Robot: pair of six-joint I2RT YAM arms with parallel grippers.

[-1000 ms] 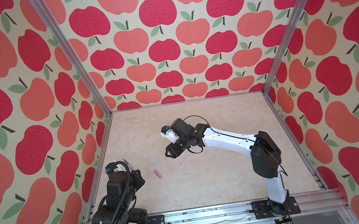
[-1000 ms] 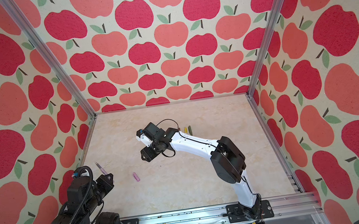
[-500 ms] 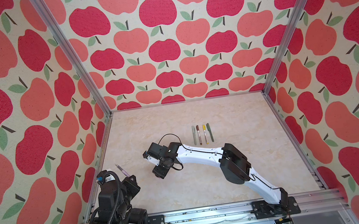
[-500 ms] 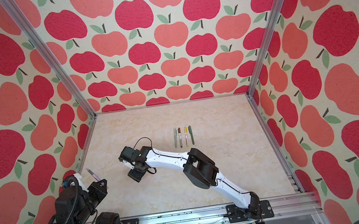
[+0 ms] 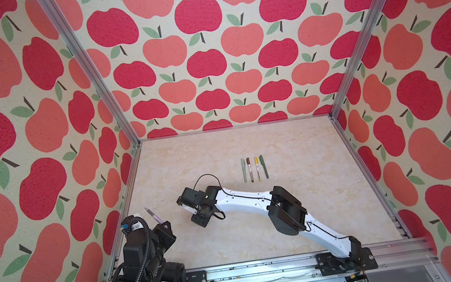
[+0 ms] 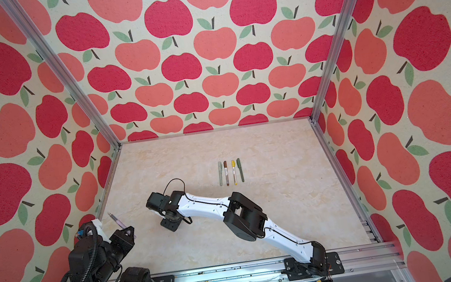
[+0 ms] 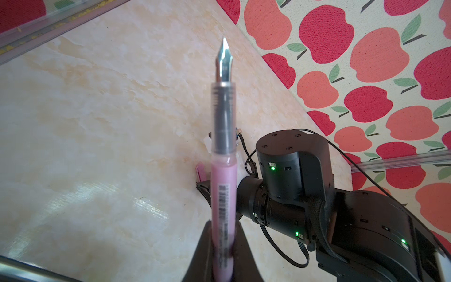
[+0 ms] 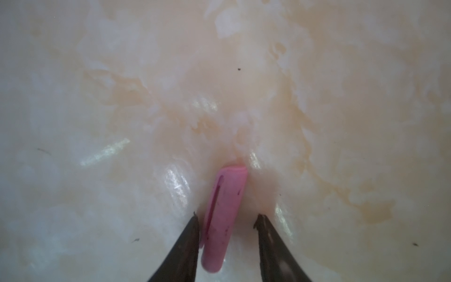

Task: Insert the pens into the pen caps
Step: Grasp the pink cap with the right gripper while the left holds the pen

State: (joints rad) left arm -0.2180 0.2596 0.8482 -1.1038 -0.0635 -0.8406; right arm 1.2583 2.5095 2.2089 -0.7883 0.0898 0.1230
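1. Grip confirmed at lower left of both top views: left gripper (image 7: 220, 234) clamped on pink pen (image 7: 223, 185). The pen is tilted, with a barcoded barrel, a clear section and a bare metal nib uppermost.
2. Left of centre, lower: right gripper (image 8: 227, 216) is partly spread astride pink cap (image 8: 223, 219), which lies on the table (image 5: 301, 197). One finger touches the cap and the other stands apart.
3. Centre: four capped pens (image 5: 254, 168) lie in a parallel row, well apart from both grippers.

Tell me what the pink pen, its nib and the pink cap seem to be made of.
The pink pen looks like plastic: smooth pink barrel with a printed barcode, clear see-through front section. Its nib seems metal: shiny, with bright reflections. The pink cap is probably opaque plastic with a soft sheen; the view is blurred.
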